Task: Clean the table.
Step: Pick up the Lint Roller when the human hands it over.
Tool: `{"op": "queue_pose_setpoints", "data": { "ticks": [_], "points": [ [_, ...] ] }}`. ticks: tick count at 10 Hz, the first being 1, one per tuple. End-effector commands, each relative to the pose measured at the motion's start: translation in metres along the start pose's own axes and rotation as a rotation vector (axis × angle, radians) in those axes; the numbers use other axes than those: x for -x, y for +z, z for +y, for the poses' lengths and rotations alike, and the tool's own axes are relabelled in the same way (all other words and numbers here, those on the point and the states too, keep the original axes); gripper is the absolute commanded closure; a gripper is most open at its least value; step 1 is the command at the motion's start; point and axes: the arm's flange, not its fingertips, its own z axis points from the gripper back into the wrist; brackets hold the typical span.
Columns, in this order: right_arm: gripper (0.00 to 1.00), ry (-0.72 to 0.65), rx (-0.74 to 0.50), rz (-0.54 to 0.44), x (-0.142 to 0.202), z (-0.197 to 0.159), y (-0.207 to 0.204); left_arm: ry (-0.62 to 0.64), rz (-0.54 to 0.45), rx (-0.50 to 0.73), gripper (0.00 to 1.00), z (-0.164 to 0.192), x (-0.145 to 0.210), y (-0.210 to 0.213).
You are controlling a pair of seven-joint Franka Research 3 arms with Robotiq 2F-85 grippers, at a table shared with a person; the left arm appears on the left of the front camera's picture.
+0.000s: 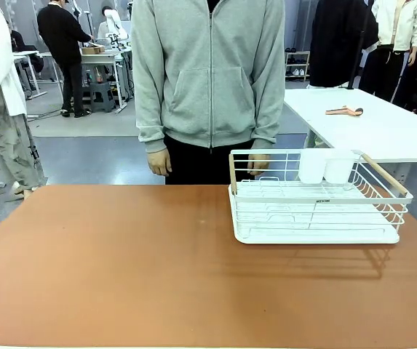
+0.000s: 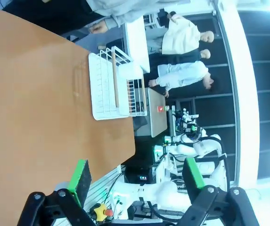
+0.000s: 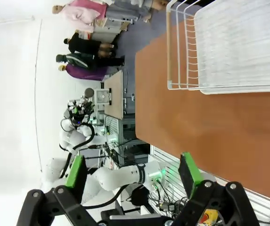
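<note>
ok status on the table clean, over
Left gripper and right gripper both open, holding nothing. Table carries a white dish rack, far right side. Person standing at the far edge, hands down.

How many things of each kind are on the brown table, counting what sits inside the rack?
white dish rack: 1
white holder cups in the rack: 2
Total on the table: 3
</note>
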Motion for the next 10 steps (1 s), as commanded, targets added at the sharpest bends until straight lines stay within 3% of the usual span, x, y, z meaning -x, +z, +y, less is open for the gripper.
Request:
{"op": "queue_pose_setpoints", "data": {
  "ticks": [1,5,7,10],
  "points": [
    [0.0,0.013,0.004,-0.01,-0.005,-0.013,0.025,-0.016,-0.015,0.005,0.0,0.008,-0.005,0.028],
    [0.0,-0.024,0.01,-0.018,-0.005,-0.045,0.08,0.012,-0.024,-0.003,0.0,0.022,-0.002,0.07],
    [0.0,-0.037,0.01,-0.029,-0.009,-0.061,0.075,0.013,-0.04,0.007,0.0,0.025,-0.003,0.063],
    [0.0,-0.06,0.007,-0.046,-0.002,-0.047,0.078,0.038,-0.067,0.003,0.0,0.024,0.001,0.065]
  ]
}}
